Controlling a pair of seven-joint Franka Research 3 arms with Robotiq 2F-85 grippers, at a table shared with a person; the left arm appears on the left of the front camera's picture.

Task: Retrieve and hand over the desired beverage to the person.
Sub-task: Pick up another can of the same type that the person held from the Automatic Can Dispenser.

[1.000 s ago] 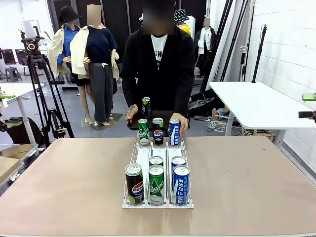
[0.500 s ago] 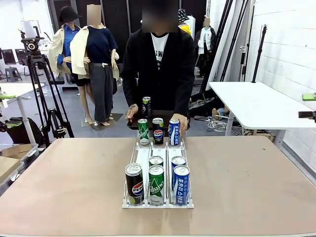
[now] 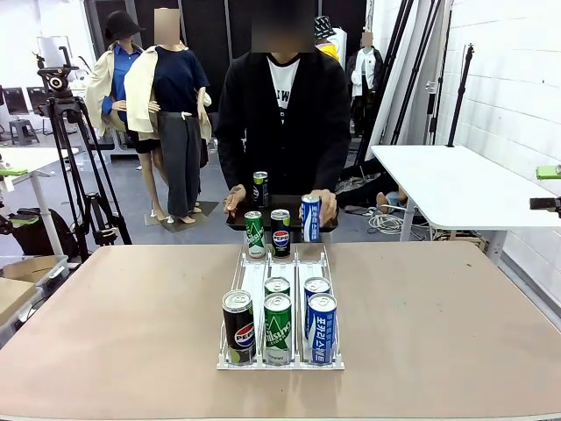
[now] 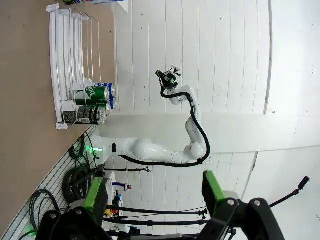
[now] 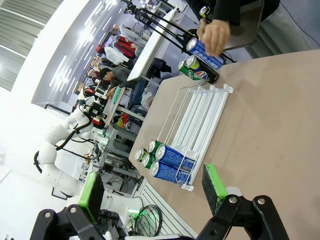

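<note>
Blue can [image 3: 310,217] is in the person's hand [image 3: 328,207], so maybe blue is wanted. Grip the front blue can [image 3: 322,329] straight. Left gripper [image 4: 155,196] and right gripper [image 5: 152,192] are wide, empty.

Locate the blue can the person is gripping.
Front view: the blue can is in the person's hand at the white rack's far end, on the right, raised slightly beside the black Pepsi can.

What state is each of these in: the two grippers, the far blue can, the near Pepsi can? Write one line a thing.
left gripper: open, holding nothing.
right gripper: open, holding nothing.
far blue can: upright, gripped by the person's hand, higher than its two neighbours.
near Pepsi can: upright in the rack, untouched.
</note>
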